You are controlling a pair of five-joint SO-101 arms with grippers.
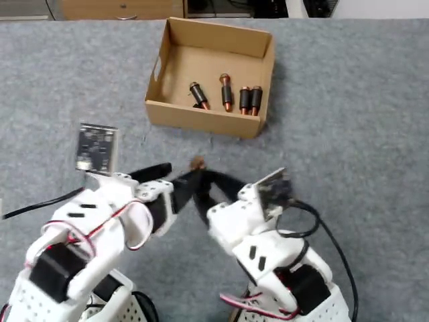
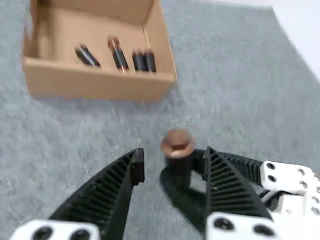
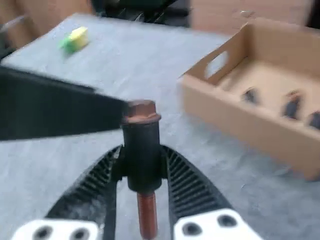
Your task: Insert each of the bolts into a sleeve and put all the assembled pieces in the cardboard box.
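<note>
My right gripper (image 3: pixel 142 165) is shut on a black sleeve (image 3: pixel 142 155). A copper bolt sits in the sleeve, its head (image 3: pixel 141 111) on top and its shaft (image 3: pixel 146 215) sticking out below. In the high view this piece (image 1: pixel 197 164) is held just in front of the cardboard box (image 1: pixel 175 113), where the two grippers meet. My left gripper (image 2: pixel 172 157) is open, with one finger (image 2: pixel 117 187) on each side of the sleeved bolt (image 2: pixel 176 150) and not touching it. Several assembled pieces (image 1: pixel 226 92) lie inside the box (image 2: pixel 95 85).
The table is covered in grey felt (image 1: pixel 348 121). A small green and yellow object (image 3: pixel 75 39) lies farther off on it. The left arm's wrist camera board (image 1: pixel 97 147) stands up beside the box. Cables (image 1: pixel 332 241) trail from the right arm.
</note>
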